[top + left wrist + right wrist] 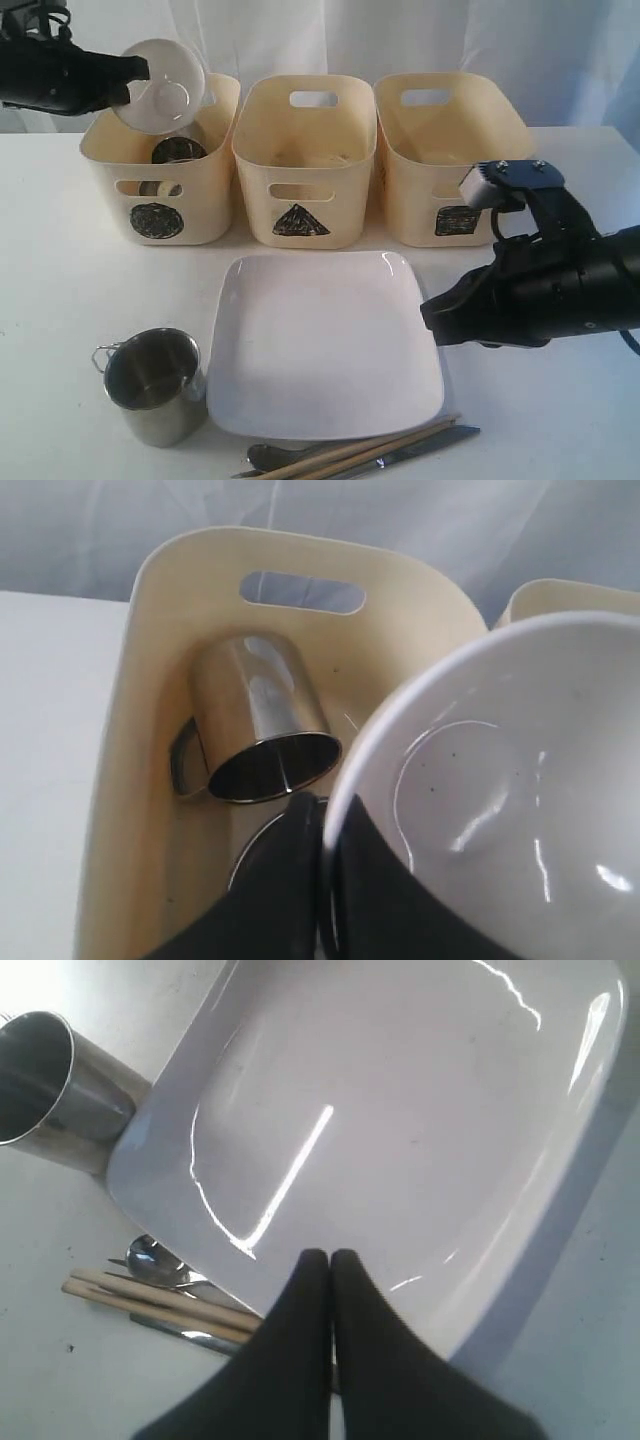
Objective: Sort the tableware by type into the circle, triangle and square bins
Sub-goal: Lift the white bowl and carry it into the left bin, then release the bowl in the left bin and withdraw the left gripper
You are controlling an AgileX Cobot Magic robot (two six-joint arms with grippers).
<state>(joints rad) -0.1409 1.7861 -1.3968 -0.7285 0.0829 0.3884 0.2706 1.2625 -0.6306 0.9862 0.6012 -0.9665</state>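
My left gripper is shut on the rim of the small white bowl, holding it tilted above the circle bin. In the left wrist view the bowl is pinched at the gripper, and a steel mug lies on its side inside that bin. My right gripper is shut and empty, hovering at the right edge of the large white square plate; the right wrist view shows its tips over the plate.
The triangle bin and square bin stand to the right of the circle bin. A second steel mug stands upright left of the plate. Chopsticks, a knife and a spoon lie along the table's front edge.
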